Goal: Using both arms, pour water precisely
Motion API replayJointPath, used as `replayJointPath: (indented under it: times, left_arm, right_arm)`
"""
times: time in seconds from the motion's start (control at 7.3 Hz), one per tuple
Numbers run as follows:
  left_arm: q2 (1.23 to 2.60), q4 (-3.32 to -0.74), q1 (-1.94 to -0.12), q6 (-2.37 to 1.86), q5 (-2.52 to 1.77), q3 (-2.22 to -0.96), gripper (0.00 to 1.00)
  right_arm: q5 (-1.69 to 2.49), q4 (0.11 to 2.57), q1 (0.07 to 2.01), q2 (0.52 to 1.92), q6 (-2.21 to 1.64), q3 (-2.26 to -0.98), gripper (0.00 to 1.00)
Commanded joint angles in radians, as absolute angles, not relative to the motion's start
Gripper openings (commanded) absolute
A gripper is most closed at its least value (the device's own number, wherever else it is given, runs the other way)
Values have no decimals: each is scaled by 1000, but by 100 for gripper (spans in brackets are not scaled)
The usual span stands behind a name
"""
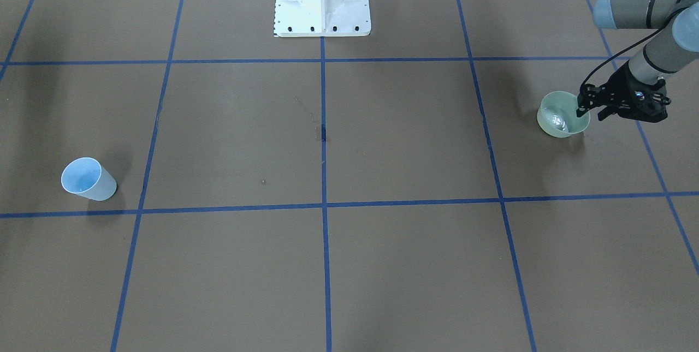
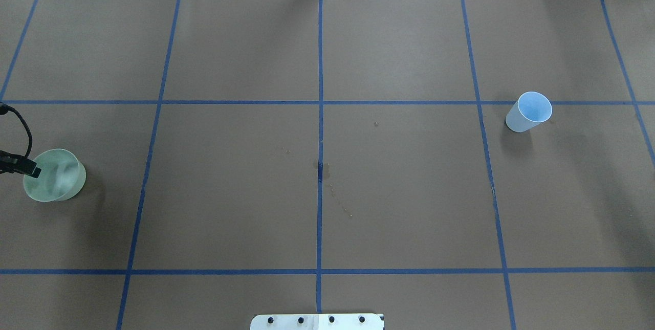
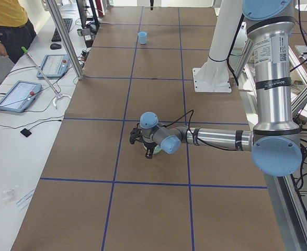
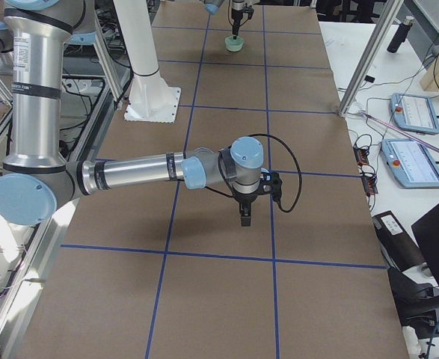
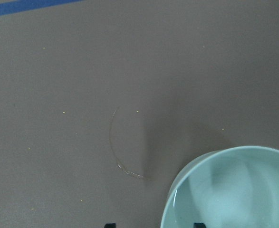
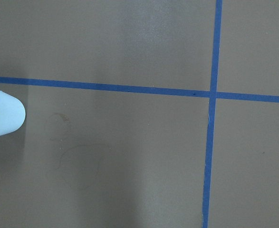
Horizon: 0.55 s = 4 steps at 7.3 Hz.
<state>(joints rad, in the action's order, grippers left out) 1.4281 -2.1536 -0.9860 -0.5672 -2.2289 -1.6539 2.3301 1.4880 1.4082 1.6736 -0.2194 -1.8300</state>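
Left gripper (image 1: 591, 111) is straddling the green cup (image 1: 551, 125) at its rim, jaws spread.
Right gripper (image 4: 244, 215) is hanging over open table (image 4: 316, 284), jaws wide open; arm label (image 3: 271, 57) too small to read.

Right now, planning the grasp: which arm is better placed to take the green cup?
Left. The left gripper is open astride the rim of the green cup; the right arm hangs far away from it.
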Motion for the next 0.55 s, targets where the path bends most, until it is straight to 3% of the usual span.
replayJointPath:
  times: [0.0,0.14,0.41]
  left_arm:
    - [1430,-2155,-980,-566,-2229,-1654,6]
    - [1430,-2155,-980,-566,-2238,-1667,0]
    - [1439,-2145,-982,-566,-2275,-1701,0]
  right_arm:
    - [2330,1488,1408,1672,-219,-1830,100]
    - [2330,1488,1408,1672,-219,-1830,100]
    - [2330,1488,1408,1671,-221,-1830,100]
